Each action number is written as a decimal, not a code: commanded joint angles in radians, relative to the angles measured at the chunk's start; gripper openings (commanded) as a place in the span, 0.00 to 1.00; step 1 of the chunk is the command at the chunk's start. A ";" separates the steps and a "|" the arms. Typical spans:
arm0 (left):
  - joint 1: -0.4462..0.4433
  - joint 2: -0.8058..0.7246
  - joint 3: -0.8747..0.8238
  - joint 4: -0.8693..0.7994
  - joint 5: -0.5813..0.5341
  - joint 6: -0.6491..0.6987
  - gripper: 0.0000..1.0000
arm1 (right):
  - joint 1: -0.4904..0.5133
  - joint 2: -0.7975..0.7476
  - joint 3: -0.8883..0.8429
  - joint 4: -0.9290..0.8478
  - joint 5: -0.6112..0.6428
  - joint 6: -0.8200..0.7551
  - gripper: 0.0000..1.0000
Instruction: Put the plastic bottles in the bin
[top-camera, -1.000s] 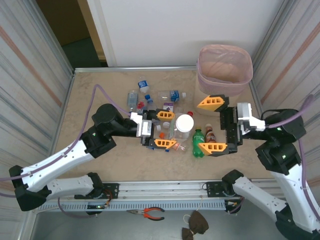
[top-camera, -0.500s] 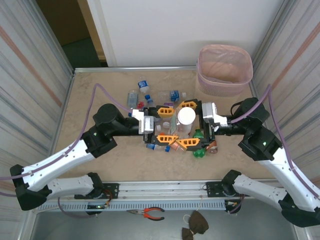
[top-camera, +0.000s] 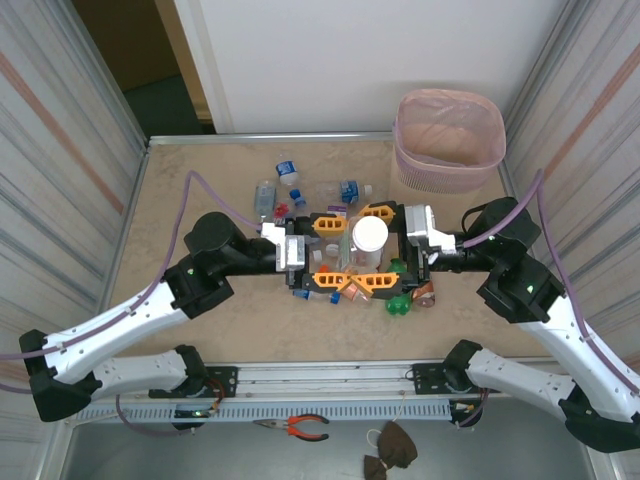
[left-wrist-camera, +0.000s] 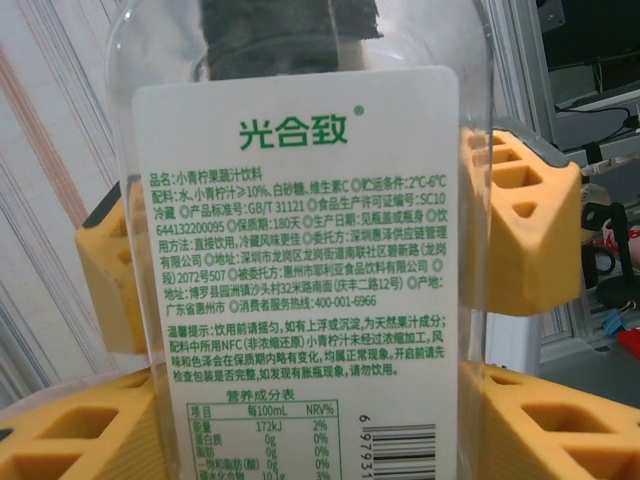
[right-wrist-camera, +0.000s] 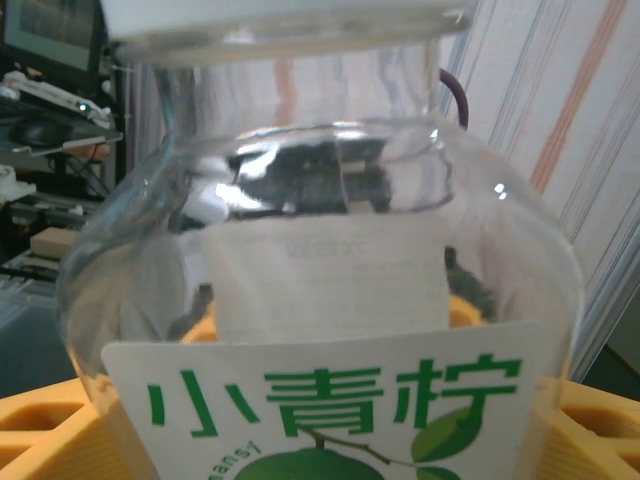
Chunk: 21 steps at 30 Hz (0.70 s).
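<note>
We are gripping one bottle in the left claw; the right claw is straddling it, grip unclear. Other bottles are lying just beyond both claws, outside the bin.

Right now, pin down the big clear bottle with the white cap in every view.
Top external: mid-picture, the clear bottle, white cap up.
Left wrist: centre frame, small-print back label facing the camera.
Right wrist: across the frame, green-lettered front label at the bottom.
Shared landmark: orange fingers flanking it on both sides.
</note>
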 joint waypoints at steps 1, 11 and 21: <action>-0.002 -0.024 -0.003 0.052 -0.022 0.014 0.53 | 0.010 -0.020 0.006 0.048 0.012 0.035 0.76; -0.002 -0.030 -0.008 0.065 -0.022 0.016 0.52 | 0.013 -0.021 0.012 0.042 0.001 0.043 0.60; -0.003 -0.031 -0.009 0.067 -0.034 0.008 0.62 | 0.013 -0.021 0.019 0.025 0.019 0.036 0.52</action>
